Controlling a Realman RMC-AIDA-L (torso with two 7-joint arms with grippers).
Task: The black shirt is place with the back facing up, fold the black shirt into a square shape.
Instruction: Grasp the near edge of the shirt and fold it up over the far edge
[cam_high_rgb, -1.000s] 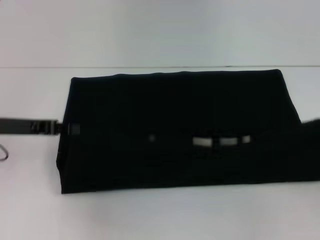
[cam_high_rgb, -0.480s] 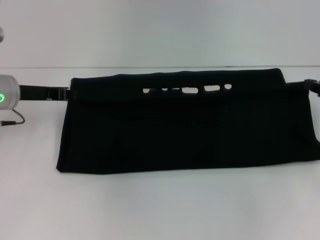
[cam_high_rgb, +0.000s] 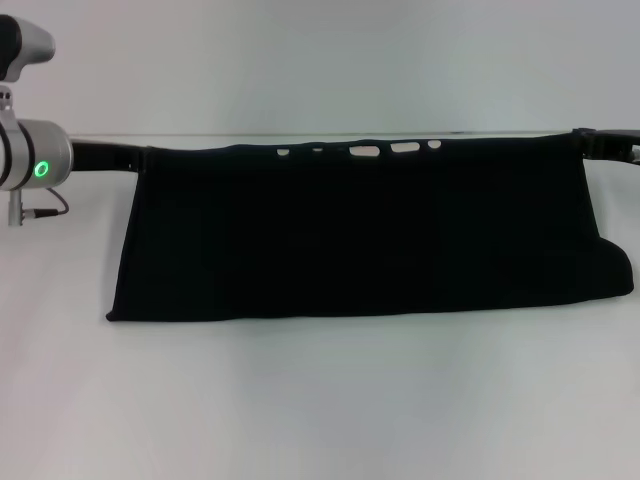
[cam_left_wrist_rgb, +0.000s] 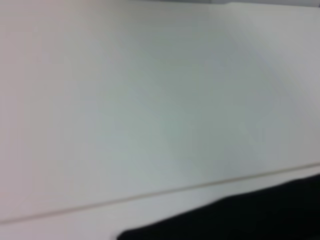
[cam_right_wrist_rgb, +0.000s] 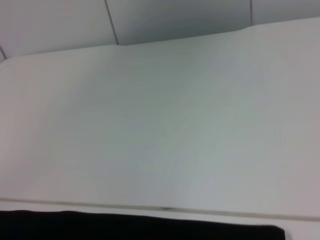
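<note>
We see the large black soft-fabric T-shirt (cam_high_rgb: 360, 235) spread as a wide band across the white counter (cam_high_rgb: 320, 410), its far edge drawn out straight and its near edge lying on the counter surface. Along that far edge a row of small off-white marks shows, partly hidden by the fold. The shirt's right end bulges outward near the bottom.

Our left gripper (cam_high_rgb: 140, 158) reaches in from the left side of the head view and meets the far left corner of the shirt, behind a silver wrist joint with a green light. Our right gripper (cam_high_rgb: 590, 143) comes in from the right and meets the far right corner. The fabric hangs taut between the two corners, so both appear to be holding it, with the fingers of each one closed.

Each wrist view shows pale counter, a dark strip of the shirt (cam_left_wrist_rgb: 240, 217) (cam_right_wrist_rgb: 140, 226) along one border and a grey surface beyond the counter.
</note>
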